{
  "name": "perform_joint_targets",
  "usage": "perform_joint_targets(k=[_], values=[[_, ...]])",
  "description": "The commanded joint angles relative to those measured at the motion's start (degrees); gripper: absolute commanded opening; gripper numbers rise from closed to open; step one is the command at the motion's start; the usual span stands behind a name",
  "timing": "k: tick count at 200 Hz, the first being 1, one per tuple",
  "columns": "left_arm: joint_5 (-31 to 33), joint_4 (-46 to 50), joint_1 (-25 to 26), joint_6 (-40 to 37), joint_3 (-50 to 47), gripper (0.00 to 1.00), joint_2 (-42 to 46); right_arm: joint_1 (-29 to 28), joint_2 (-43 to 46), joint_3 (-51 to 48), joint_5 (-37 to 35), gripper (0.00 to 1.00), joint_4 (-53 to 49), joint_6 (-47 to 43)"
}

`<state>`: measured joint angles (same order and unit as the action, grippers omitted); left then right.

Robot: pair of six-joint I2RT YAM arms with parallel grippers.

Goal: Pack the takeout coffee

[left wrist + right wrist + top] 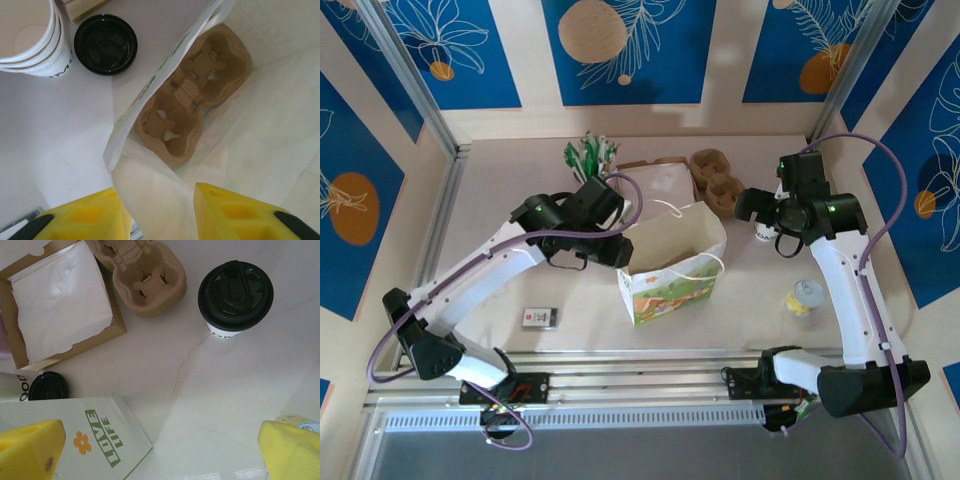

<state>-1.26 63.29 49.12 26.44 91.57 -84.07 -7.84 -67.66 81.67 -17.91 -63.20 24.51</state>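
The takeout coffee is a small white cup with a black lid. It stands upright on the table right of the white paper bag. My right gripper is open wide, hovering just short of the cup, with bare table between its yellow fingers. My left gripper is at the bag's left rim. It is open, one yellow finger on each side of the bag's paper wall.
A brown pulp cup carrier and an open cardboard box lie behind the bag. A stack of lidless cups and a loose black lid lie near them. A small yellow container sits front right, a card front left.
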Motion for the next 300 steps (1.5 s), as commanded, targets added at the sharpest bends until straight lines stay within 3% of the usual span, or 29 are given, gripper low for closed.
perform_joint_targets(k=[1,45,67,141,218,300], values=[[1.0,2.6,-1.0,-1.7,3.5,0.30,-0.7,0.4,0.6,1.2,0.5,0.99,0.8,-0.4],[2.0,5.0,-2.2,-3.6,3.4,0.07,0.7,1.8,-0.2,-0.6,-1.6,0.99,2.5,-0.8],[1.9,4.8,-2.9,-4.2,0.4,0.00,3.0,4.1,-3.2,-0.1,-1.2,0.99,2.1,0.7],[1.2,0.5,-4.5,-2.7,-5.8,0.00,8.3,11.9,-19.9,9.5,-1.1,0.99,-4.6,4.8],[-2.0,0.9,-5.7,-3.8,-5.2,0.00,6.2,11.4,-30.4,15.6,-3.7,0.99,-5.0,1.6],[0.3,0.1,-5.9,-5.8,-6.3,0.00,6.6,12.5,-36.5,19.1,-0.5,0.99,-7.4,-2.0]])
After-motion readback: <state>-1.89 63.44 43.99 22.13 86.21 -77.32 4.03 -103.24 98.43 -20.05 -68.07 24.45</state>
